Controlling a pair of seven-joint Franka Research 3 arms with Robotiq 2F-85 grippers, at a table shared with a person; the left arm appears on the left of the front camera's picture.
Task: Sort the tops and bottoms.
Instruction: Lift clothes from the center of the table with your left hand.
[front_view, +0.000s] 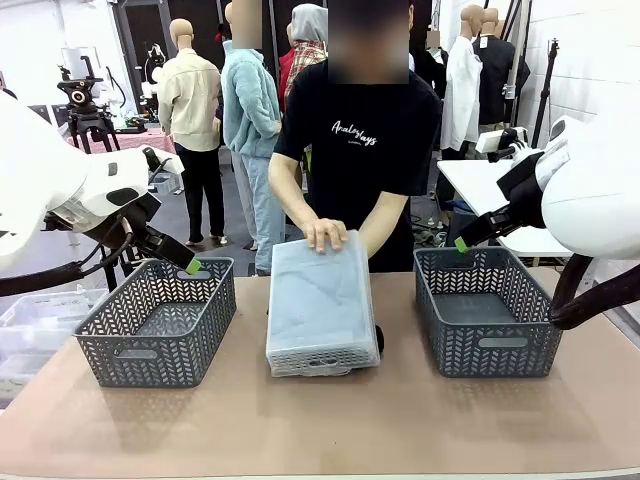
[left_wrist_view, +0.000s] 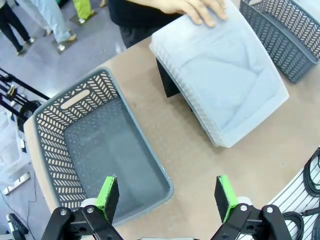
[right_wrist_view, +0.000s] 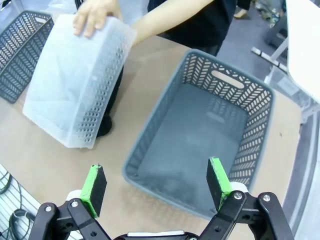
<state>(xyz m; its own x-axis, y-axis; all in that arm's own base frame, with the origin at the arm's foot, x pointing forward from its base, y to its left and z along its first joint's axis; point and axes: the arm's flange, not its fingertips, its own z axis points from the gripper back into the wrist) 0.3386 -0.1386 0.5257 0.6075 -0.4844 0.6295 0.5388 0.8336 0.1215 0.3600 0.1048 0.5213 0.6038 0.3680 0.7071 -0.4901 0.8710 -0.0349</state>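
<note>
A white translucent basket (front_view: 320, 305) lies tipped over, bottom up, at the table's middle, with the person's hand (front_view: 325, 234) on its far edge. Pale bluish cloth with seams (left_wrist_view: 227, 75) shows faintly through its base; the other tops and bottoms are hidden. Something black (right_wrist_view: 106, 117) sticks out from under the basket, and I cannot tell what it is. My left gripper (front_view: 190, 265) hovers open over the left grey basket's (front_view: 160, 320) far rim, and open too in its wrist view (left_wrist_view: 166, 197). My right gripper (front_view: 462, 243) hangs open above the right grey basket's (front_view: 485, 310) far left corner, open also in its wrist view (right_wrist_view: 156, 186).
Both grey baskets (left_wrist_view: 95, 150) (right_wrist_view: 200, 135) hold nothing. The person stands at the far edge behind the white basket. Bare brown tabletop (front_view: 330, 420) runs along the near side. A white table (front_view: 480, 180) stands at the back right.
</note>
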